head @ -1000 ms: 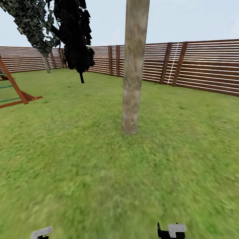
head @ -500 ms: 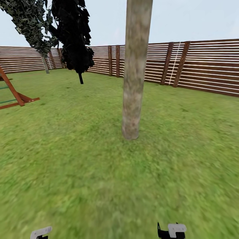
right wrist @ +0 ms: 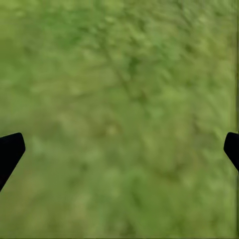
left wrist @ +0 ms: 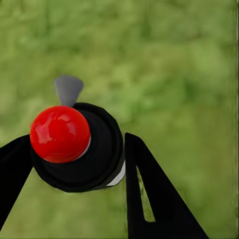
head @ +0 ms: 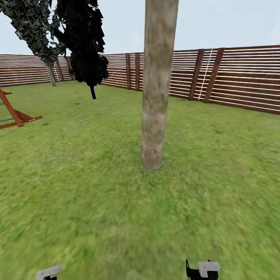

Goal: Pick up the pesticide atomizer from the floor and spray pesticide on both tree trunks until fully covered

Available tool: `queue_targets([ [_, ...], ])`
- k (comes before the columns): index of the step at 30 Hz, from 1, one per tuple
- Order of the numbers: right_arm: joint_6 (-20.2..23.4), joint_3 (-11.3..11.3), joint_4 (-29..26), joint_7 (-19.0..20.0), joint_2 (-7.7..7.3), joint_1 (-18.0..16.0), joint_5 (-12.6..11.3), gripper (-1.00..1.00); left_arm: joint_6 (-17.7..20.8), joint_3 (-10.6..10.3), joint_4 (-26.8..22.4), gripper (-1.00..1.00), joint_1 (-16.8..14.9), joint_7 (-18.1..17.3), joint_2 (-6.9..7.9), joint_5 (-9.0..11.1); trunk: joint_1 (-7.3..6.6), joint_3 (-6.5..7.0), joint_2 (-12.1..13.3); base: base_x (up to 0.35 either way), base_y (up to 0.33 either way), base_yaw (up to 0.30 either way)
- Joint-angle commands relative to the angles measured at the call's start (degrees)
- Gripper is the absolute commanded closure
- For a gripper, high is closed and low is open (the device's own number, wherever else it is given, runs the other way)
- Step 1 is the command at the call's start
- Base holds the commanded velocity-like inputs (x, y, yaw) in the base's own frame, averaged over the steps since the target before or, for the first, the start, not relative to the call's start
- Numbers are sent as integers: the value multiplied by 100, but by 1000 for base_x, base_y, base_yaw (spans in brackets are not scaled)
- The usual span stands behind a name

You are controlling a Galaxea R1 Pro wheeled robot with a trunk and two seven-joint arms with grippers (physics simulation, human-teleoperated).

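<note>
Pesticide atomizer (left wrist: pixel 79 149) sat between the two black fingers of the left gripper (left wrist: pixel 74 164), which was closed on its round black body; both fingers touched its sides. On its top was a shiny red knob (left wrist: pixel 60 133), and a small grey nozzle (left wrist: pixel 67 89) pointed away from the gripper, over the blurry green floor (left wrist: pixel 174 74). What was inside the atomizer could not be seen.

The right gripper (right wrist: pixel 119 144) was spread wide with nothing between its fingers, only grass below it. In the head view both arms showed just as small white and black parts at the lower edge.

Ahead of both grippers stood the tree trunk (head: pixel 156 85), a mottled grey-beige column rising straight from the grass, a little nearer to the right gripper's side. Between the grippers and the trunk lay open lawn. Far beyond it ran the brown slat fence (head: pixel 233 77). Forward and to the left of the left gripper stood a dark tree (head: pixel 85 42), a leaning leafy tree (head: pixel 35 27) and a red-brown wooden frame (head: pixel 17 114), all well apart from the trunk.
</note>
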Motion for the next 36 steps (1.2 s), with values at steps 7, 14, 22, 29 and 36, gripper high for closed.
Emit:
queue_targets([
  [7,0,-2,12,3,1,0,-3,-100,0,1,-7,100,-2,3,6,-10,0,0,0,90,-46,-240],
  [14,0,-2,20,3,9,0,-12,-100,0,3,-3,100,-1,11,6,-17,0,0,0,2,-1,-293],
  [22,0,-8,17,-2,13,0,-16,-100,0,0,-1,100,-2,15,0,-14,0,0,0,0,0,-266],
  [29,0,-11,23,-5,45,0,-19,-100,0,0,-2,100,-2,17,3,-18,0,0,0,0,0,-22],
  [36,0,-2,12,2,37,0,4,-100,13,-31,-11,100,-4,25,-19,-78,0,0,0,0,0,0],
])
